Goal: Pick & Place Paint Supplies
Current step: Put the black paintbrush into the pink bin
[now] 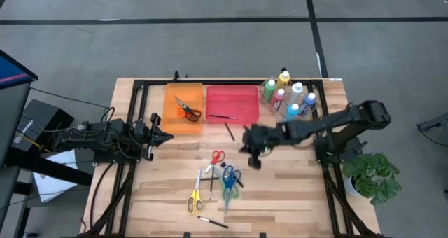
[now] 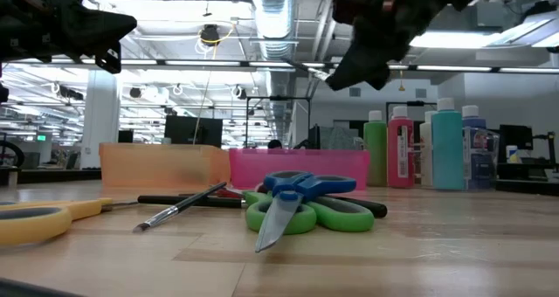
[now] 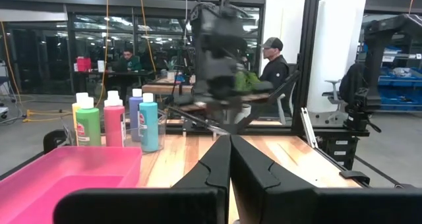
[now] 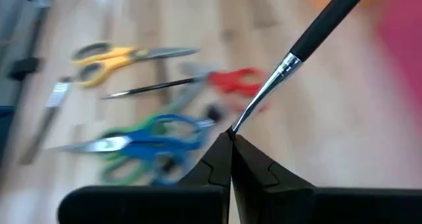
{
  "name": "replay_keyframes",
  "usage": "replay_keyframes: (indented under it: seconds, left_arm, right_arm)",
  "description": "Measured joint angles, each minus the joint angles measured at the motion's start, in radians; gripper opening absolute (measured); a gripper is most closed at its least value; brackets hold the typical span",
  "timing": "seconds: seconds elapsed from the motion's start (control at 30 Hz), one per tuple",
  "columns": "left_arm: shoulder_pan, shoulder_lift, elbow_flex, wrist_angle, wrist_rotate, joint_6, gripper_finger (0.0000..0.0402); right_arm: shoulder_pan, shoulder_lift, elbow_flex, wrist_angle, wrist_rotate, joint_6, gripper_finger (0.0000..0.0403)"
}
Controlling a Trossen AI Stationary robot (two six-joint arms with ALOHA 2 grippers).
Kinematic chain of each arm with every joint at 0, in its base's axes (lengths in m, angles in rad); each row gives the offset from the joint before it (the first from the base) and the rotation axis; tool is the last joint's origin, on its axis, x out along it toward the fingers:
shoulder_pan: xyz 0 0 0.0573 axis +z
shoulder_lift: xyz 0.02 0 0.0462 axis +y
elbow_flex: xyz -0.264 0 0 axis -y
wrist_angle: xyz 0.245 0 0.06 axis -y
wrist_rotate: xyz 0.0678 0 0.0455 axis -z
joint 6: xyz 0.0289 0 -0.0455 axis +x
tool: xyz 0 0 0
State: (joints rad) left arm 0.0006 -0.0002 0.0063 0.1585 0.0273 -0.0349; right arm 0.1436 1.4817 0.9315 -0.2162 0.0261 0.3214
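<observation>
Pinching dark-handled brush (image 4: pixel 316 33) by bristle tip, right gripper (image 4: pixel 231 137) closed, hovering frame centre, below pink tray (image 1: pixel 232 102). Left gripper (image 1: pixel 165 134) shut, empty, parked left of centre. Done: orange scissors (image 1: pixel 187 109) in orange tray (image 1: pixel 183 107), one brush (image 1: pixel 221 116) in pink tray. Left: loose scissors (image 1: pixel 225 179) and brushes lower centre; paint bottles (image 1: pixel 288 96) clustered upper right.
</observation>
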Motion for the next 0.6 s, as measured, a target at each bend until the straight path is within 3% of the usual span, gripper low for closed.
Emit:
replay_keyframes:
  seconds: [0.13,0.3,0.6]
  left_arm:
    - [0.0,0.0,0.0,0.0,0.0,0.0,0.0002]
    - [0.0,0.0,0.0,0.0,0.0,0.0,0.0002]
    - [0.0,0.0,0.0,0.004,0.001,0.0,0.0002]
  right_arm:
    - [-0.127,-0.03,0.052,-0.1,-0.003,-0.196,0.0]
    - [-0.288,-0.009,0.15,-0.201,-0.001,-0.318,0.0]
    - [-0.483,0.172,0.309,-0.29,0.004,-0.482,0.0]
